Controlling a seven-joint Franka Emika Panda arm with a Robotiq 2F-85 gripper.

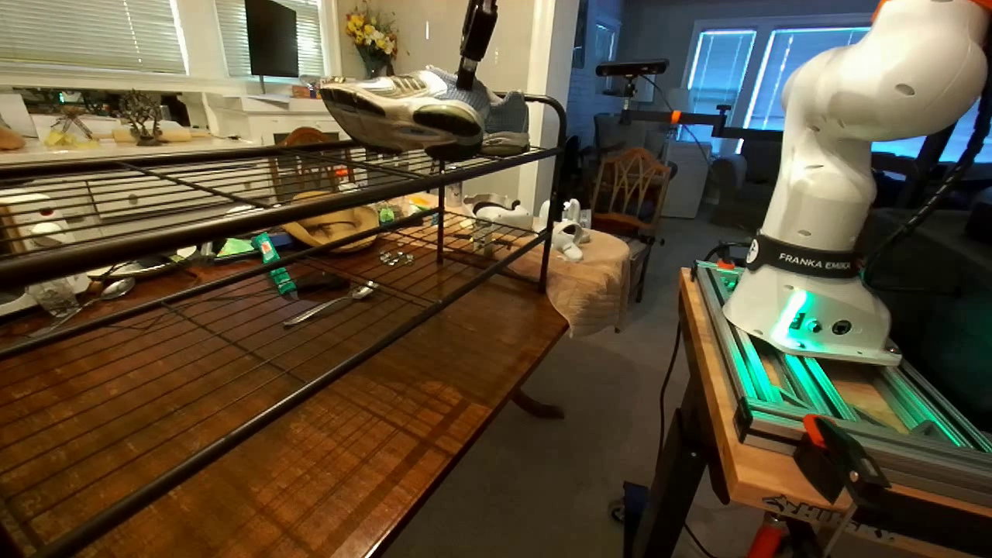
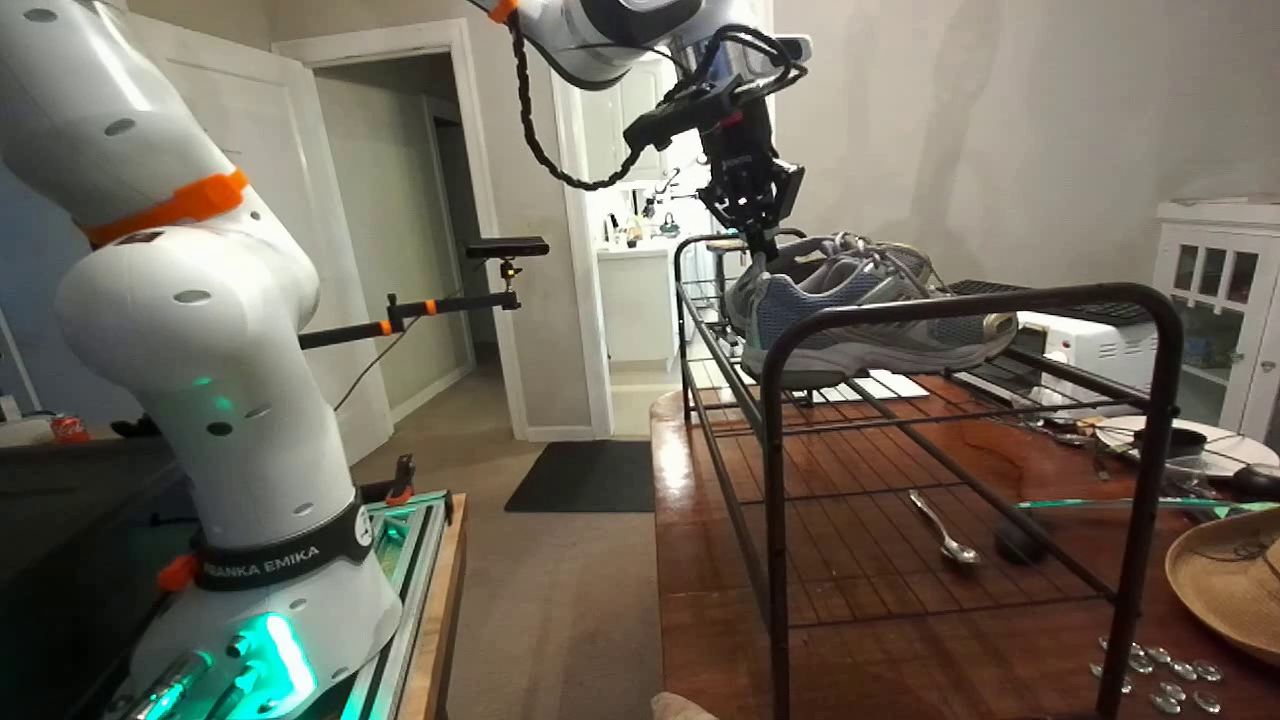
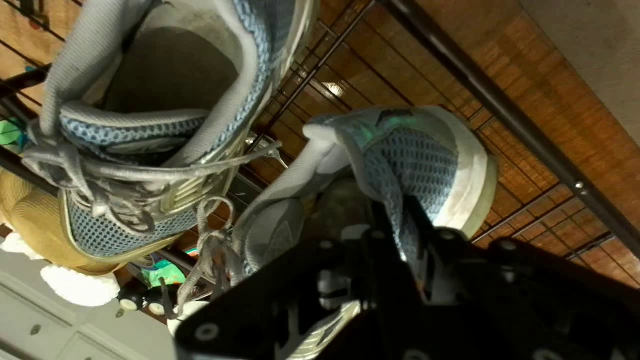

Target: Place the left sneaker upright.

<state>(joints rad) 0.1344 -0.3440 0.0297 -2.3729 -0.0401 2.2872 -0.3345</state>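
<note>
Claw (image 3: 396, 207) nipped nearly closed on L shoe (image 1: 407, 112) by its collar, one tip inside, one out; prob. b/c thin wall gives firm hold & leverage for a roll. Shoe's on or just above the wire surface (image 1: 194, 227), can't tell if touching, tilted w/ sole showing in an ext. view. Other shoe (image 2: 865, 285) sits upright just beside, so likely little room that side. Next, at a guess: turn sole down, release.

Gripper (image 3: 398, 214) pinching left sneaker (image 3: 416, 162) (by its collar (image 3: 381, 181)), other sneaker (image 3: 145, 129) beside, rack (image 3: 500, 102) beneath.
</note>
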